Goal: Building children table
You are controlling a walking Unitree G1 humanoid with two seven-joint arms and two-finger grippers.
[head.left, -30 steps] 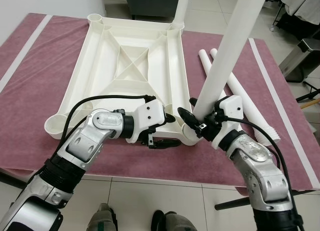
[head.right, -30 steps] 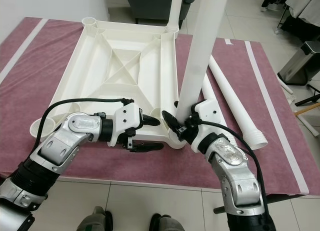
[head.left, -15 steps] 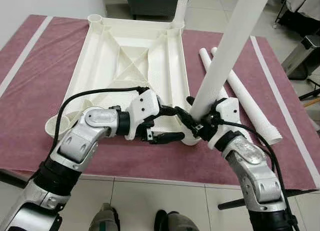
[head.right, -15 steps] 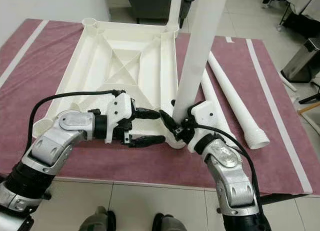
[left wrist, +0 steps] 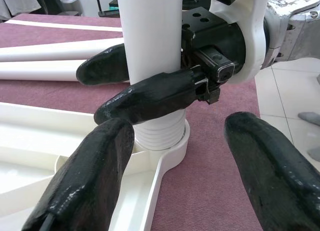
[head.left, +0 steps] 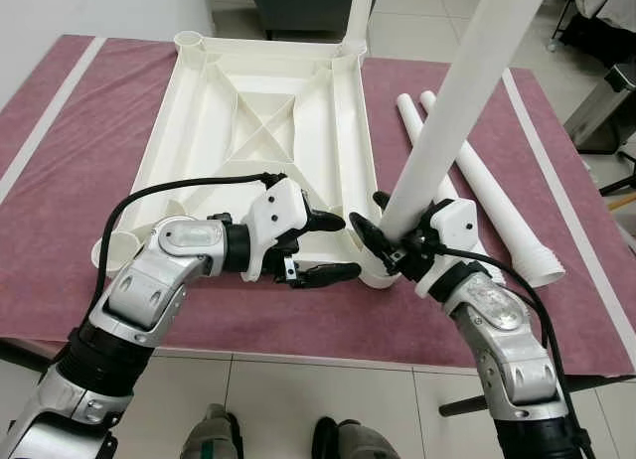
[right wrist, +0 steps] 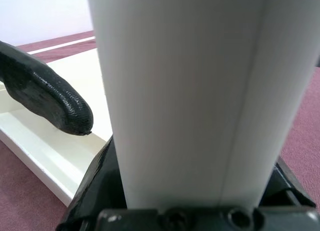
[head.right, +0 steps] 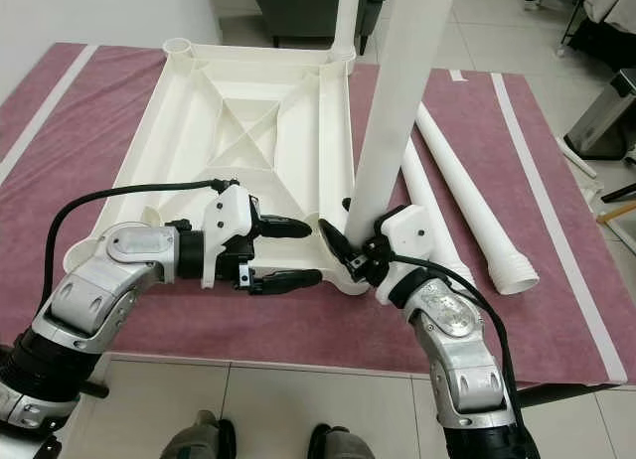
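A white plastic table top (head.left: 268, 131) lies upside down on a maroon cloth. One white leg (head.left: 452, 111) stands tilted in the near right corner socket (head.left: 376, 272), and my right gripper (head.left: 383, 221) is shut on it just above the socket. My left gripper (head.left: 348, 246) is open, a little to the left of that socket, with one finger above the frame's near edge and one below. In the left wrist view the leg (left wrist: 152, 36) sits in the socket ring (left wrist: 170, 151) between my left fingers (left wrist: 85, 191). Another leg (head.left: 360, 12) stands in the far right corner.
Two loose white legs (head.left: 477, 181) lie on the cloth right of the table top. The cloth's near edge (head.left: 298, 345) runs just below my arms, with tiled floor beyond it. A grey bin (head.left: 611, 101) stands at the far right.
My left gripper has risen slightly. The right gripper keeps its hold on the tilted leg. The camera has shifted slightly.
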